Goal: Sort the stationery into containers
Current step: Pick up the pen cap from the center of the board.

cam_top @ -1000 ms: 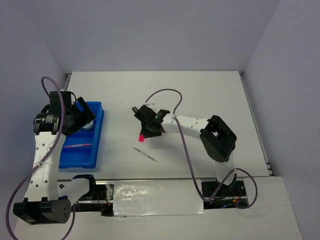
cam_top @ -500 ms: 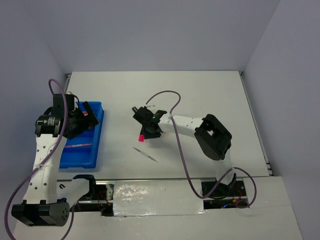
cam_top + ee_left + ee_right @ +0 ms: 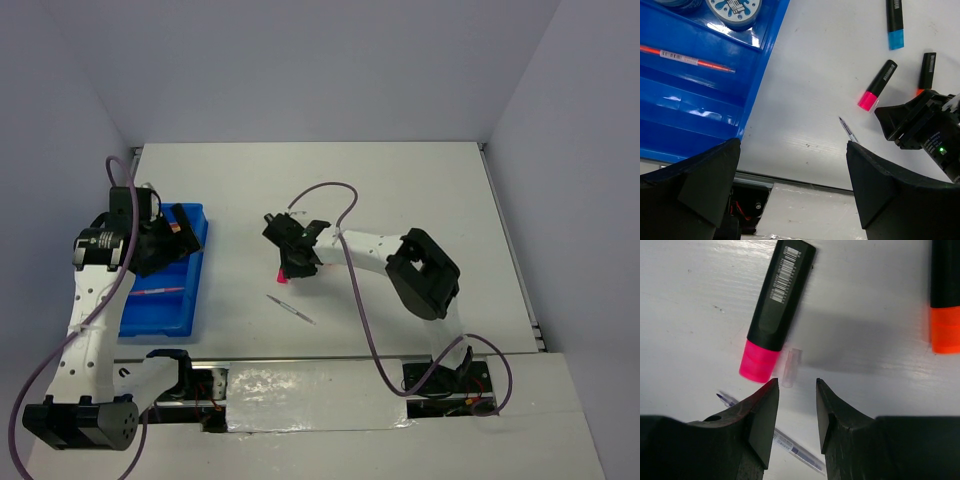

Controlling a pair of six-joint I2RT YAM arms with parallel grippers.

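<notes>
Right end effector (image 3: 797, 412), narrowly parted and empty, should widen and centre over the pink highlighter (image 3: 777, 310) barrel.

Glossy blue plastic tray (image 3: 700, 100) (wet-looking sheen) on matt white table (image 3: 810, 75).
</notes>
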